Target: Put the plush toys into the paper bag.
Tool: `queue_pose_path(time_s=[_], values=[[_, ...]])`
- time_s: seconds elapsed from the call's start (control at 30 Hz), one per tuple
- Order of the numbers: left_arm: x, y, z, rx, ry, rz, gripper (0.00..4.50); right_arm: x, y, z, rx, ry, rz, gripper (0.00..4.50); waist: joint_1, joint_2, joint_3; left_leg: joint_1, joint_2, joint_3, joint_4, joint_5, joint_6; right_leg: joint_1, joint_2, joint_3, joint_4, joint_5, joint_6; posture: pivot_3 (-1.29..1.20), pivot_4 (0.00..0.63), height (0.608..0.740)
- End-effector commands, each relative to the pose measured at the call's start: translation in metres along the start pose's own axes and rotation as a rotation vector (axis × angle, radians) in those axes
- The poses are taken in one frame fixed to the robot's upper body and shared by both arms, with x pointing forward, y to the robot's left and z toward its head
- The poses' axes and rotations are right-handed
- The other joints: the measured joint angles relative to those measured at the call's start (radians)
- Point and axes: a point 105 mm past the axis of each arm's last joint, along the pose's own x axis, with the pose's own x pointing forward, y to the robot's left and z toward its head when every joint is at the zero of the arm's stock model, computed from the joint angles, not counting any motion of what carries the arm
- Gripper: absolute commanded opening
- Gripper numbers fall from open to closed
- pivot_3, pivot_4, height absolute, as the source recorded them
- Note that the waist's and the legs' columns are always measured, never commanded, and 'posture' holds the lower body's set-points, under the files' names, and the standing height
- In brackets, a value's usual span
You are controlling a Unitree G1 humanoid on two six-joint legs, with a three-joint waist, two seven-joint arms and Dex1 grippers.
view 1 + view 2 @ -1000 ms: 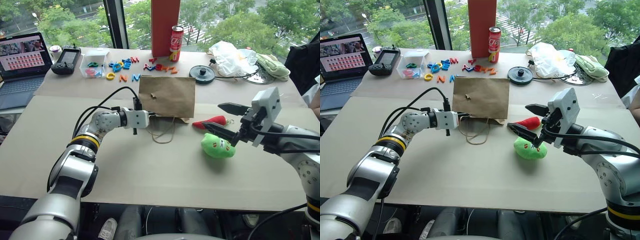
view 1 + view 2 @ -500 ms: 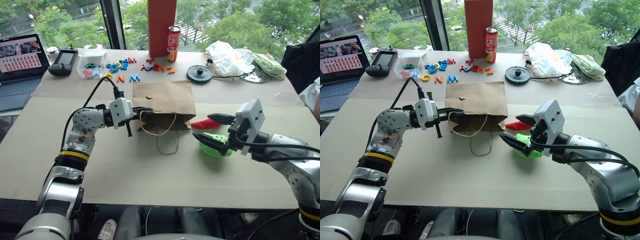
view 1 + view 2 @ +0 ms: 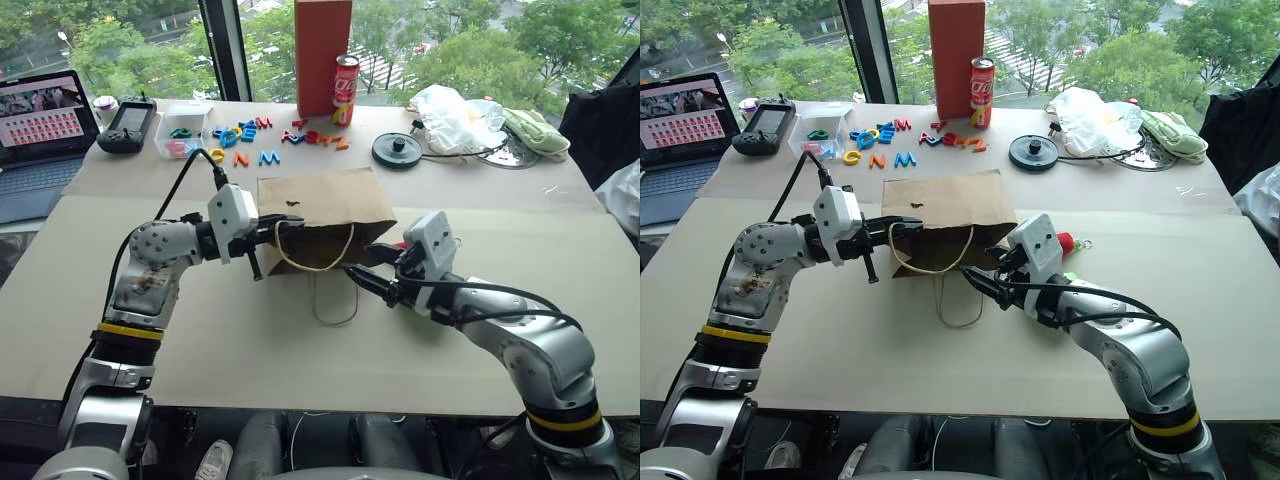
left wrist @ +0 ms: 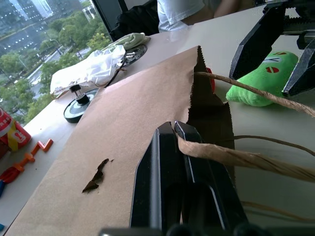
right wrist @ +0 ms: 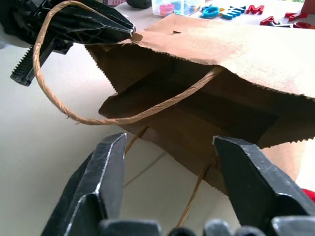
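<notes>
The brown paper bag (image 3: 325,200) lies on its side at the table's middle, its mouth facing me and propped open. My left gripper (image 3: 278,230) is shut on the bag's upper rim and one string handle (image 4: 231,157), holding the rim off the table. My right gripper (image 5: 170,142) is open with nothing between its fingers, just in front of the bag's mouth. The green plush toy (image 4: 263,78) lies on the table behind that gripper, by my right forearm. The red chili toy (image 3: 1066,241) lies beside the bag's right side.
Along the far edge stand a laptop (image 3: 45,110), a controller (image 3: 130,120), a clear box (image 3: 185,125), colourful letters (image 3: 260,135), a cola can (image 3: 346,88), a red box (image 3: 322,50), a black disc (image 3: 402,148), a white plastic bag (image 3: 455,105) and a pale green cloth (image 3: 535,130).
My right gripper has left the green toy and swung left to the bag's mouth, its fingers closer together. My left gripper has lifted the bag's rim, opening the mouth.
</notes>
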Motion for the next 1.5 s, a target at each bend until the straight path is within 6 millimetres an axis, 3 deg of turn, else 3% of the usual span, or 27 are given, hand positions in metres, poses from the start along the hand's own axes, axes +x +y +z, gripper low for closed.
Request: queue_pose_path(time_s=[0.03, 0.2, 0.43, 0.5, 0.77, 1.0, 1.1, 1.23, 1.4, 1.5], values=[[0.001, 0.007, 0.019, 0.041, -0.051, 0.016, 0.0, 0.011, -0.001, 0.006, -0.006, -0.019, -0.034, 1.71, 0.0, 0.0, 0.0, 0.0, 0.0, 0.0, 0.0, 0.0, 0.0, 0.0, 0.0, 0.0, 0.0, 0.0, 0.0, 0.0, 0.15, 0.739], [0.005, 0.008, 0.024, 0.03, -0.069, 0.017, 0.0, 0.039, -0.009, -0.001, -0.016, 0.003, -0.126, 0.07, -0.002, 0.0, 0.0, 0.0, 0.0, 0.0, 0.0, 0.0, 0.0, 0.0, 0.0, 0.0, 0.0, 0.0, 0.0, 0.0, 0.15, 0.739], [0.009, 0.008, 0.032, -0.009, -0.1, 0.033, 0.0, 0.063, -0.02, -0.018, -0.12, 0.076, -0.261, 0.07, -0.001, 0.0, 0.0, -0.001, 0.0, 0.0, 0.0, 0.0, 0.0, -0.001, 0.0, 0.0, 0.0, 0.0, 0.0, 0.0, 0.15, 0.739], [0.01, 0.012, 0.035, -0.046, -0.117, 0.065, 0.0, 0.067, -0.02, -0.031, -0.189, 0.124, -0.287, 0.07, -0.001, 0.0, 0.0, -0.002, 0.0, 0.0, 0.0, 0.0, 0.0, -0.002, 0.0, 0.0, 0.0, 0.0, 0.0, 0.0, 0.15, 0.739], [0.009, 0.024, 0.049, -0.163, -0.18, 0.146, 0.0, 0.069, -0.016, -0.062, -0.246, 0.24, -0.269, 0.07, -0.003, 0.0, 0.0, -0.003, 0.0, 0.0, 0.0, 0.0, 0.0, -0.004, 0.0, 0.0, 0.001, 0.0, 0.0, 0.0, 0.15, 0.739], [0.007, 0.028, 0.056, -0.203, -0.2, 0.165, 0.0, 0.069, -0.011, -0.073, -0.256, 0.285, -0.237, 0.07, -0.004, 0.0, 0.0, -0.003, 0.0, 0.0, 0.0, 0.0, 0.0, -0.004, 0.0, 0.0, 0.001, 0.0, 0.0, 0.0, 0.15, 0.739], [0.007, 0.027, 0.053, -0.207, -0.189, 0.163, 0.0, 0.069, -0.011, -0.071, -0.259, 0.282, -0.237, 0.07, -0.004, 0.0, 0.0, -0.003, 0.0, 0.0, 0.0, 0.0, 0.0, -0.003, 0.0, 0.0, 0.001, 0.0, 0.0, 0.0, 0.15, 0.739], [0.007, 0.023, 0.044, -0.203, -0.155, 0.157, 0.0, 0.068, -0.014, -0.052, -0.241, 0.218, -0.249, 0.07, -0.004, 0.0, 0.0, -0.002, 0.0, 0.0, 0.0, 0.0, 0.0, -0.003, 0.0, 0.0, 0.001, 0.0, 0.0, 0.0, 0.15, 0.739], [0.008, 0.022, 0.036, -0.211, -0.117, 0.169, 0.0, 0.052, -0.009, -0.006, -0.086, 0.055, -0.201, 0.07, -0.002, 0.0, 0.0, -0.004, 0.0, 0.0, 0.0, 0.0, 0.0, -0.004, 0.0, 0.0, 0.001, 0.0, 0.0, 0.0, 0.15, 0.739], [0.008, 0.023, 0.029, -0.218, -0.09, 0.181, 0.0, 0.04, -0.006, 0.01, -0.034, 0.011, -0.172, 0.07, -0.002, 0.0, 0.0, -0.004, 0.001, -0.001, -0.001, 0.0, 0.0, -0.004, 0.0, 0.0, 0.001, 0.0, 0.0, 0.0, 0.15, 0.739]])
